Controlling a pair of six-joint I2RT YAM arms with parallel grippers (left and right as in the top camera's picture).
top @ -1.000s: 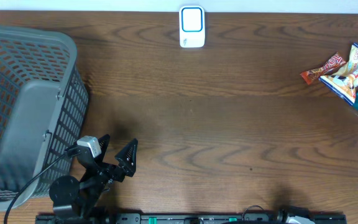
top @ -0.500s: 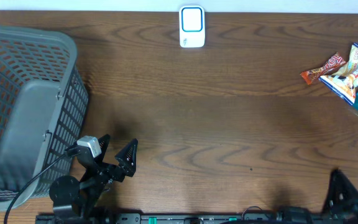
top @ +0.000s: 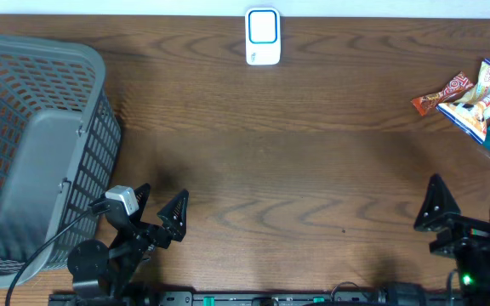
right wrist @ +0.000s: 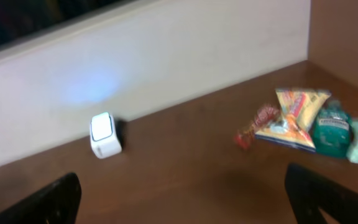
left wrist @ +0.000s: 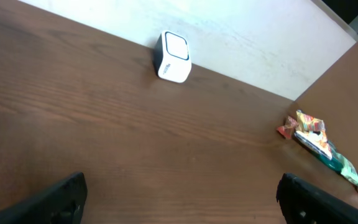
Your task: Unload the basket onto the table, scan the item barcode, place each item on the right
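Several snack packets (top: 476, 100) lie in a heap at the table's right edge: a red wrapper, a yellow-orange bag and a teal pack. The same packets (left wrist: 321, 144) show in the left wrist view, and the right wrist view has these packets (right wrist: 294, 121) too. A white scanner (top: 263, 36) stands at the far middle edge, the scanner (left wrist: 173, 57) facing the table. My left gripper (top: 162, 195) is open near the front left, nothing between its fingers. My right gripper (top: 468, 192) is open at the front right, short of the packets.
A grey slatted basket (top: 49, 44) fills the left end of the table, close beside the left arm. A white wall runs behind the scanner (right wrist: 104, 135). Bare wood lies between both grippers and the scanner.
The right arm has come into the overhead view from the bottom right corner and moved up and left. The left arm has not moved.
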